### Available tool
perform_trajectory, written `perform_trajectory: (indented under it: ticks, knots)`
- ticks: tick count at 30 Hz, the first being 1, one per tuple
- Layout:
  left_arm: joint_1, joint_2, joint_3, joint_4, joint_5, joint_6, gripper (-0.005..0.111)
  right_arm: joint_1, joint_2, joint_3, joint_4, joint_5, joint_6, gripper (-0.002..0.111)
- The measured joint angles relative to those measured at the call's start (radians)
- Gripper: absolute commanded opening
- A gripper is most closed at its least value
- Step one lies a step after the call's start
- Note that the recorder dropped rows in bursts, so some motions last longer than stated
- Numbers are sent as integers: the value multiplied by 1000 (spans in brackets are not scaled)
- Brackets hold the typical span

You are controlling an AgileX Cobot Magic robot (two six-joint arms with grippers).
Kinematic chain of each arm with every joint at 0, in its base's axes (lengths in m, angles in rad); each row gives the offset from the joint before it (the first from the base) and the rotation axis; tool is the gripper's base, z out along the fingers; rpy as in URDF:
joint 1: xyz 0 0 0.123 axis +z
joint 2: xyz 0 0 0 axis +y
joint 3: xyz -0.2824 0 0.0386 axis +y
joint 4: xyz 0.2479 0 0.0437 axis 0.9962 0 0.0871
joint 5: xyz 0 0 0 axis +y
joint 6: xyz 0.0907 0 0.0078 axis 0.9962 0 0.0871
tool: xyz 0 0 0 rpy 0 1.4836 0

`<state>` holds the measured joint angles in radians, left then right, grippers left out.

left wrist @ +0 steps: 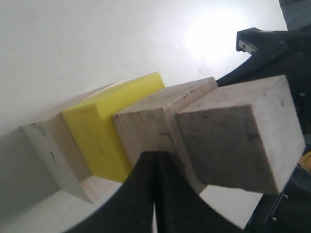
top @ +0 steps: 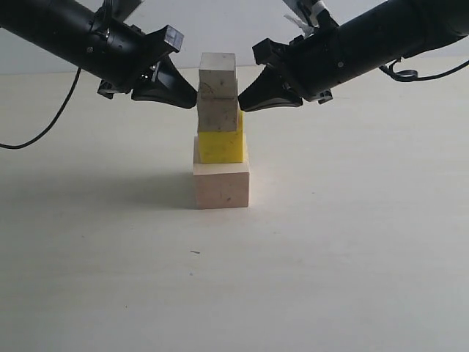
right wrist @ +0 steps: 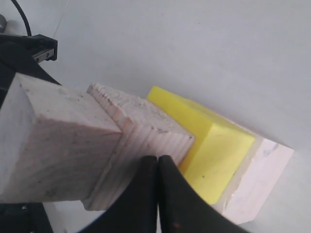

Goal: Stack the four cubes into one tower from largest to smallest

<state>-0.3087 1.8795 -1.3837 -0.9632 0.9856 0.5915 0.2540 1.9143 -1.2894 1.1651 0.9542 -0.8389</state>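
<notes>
- You have the tower [top: 220, 132] standing mid-table [top: 352, 257], all four cubes in one column. By my reading, the stacking itself is done and you are at the squaring-up stage.
- From the bottom up:
  - The large wood cube [top: 221, 185] sits on the table.
  - The yellow cube [top: 220, 144] rests on it.
  - The third cube [top: 218, 114] is pale wood and sits on the yellow one.
  - The top cube [top: 218, 75] is also pale wood and looks only slightly narrower than the one beneath it.
- Your left gripper [top: 193, 95] has its jaws clenched with nothing between them. Its tip points at the left side of the tower, about where the two upper cubes meet. The left wrist view shows the closed tip [left wrist: 155, 158] right against the third cube's face.
- Your right gripper [top: 242, 104] is clenched and empty too. It meets the third cube's upper right edge from the other side, and its wrist view shows the same [right wrist: 158, 162].
- The column is not perfectly flush. The yellow cube sits a little off-centre on the base, and the top cube looks slightly turned.
- The next move probably calls for one of two things:
  - Give a very light, balanced nudge from both sides.
  - Draw both tips straight outward together, so neither drags an upper cube off.
</notes>
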Motion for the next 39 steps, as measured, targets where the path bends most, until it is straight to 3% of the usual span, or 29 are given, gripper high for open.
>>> perform_trajectory:
  ticks: [28, 39]
  knots:
    - [2, -10, 0, 5, 0, -4, 0, 0, 0, 0, -22, -14, 0, 0]
    - [63, -63, 10, 61, -2, -23, 0, -17, -53, 0, -78, -40, 24, 0]
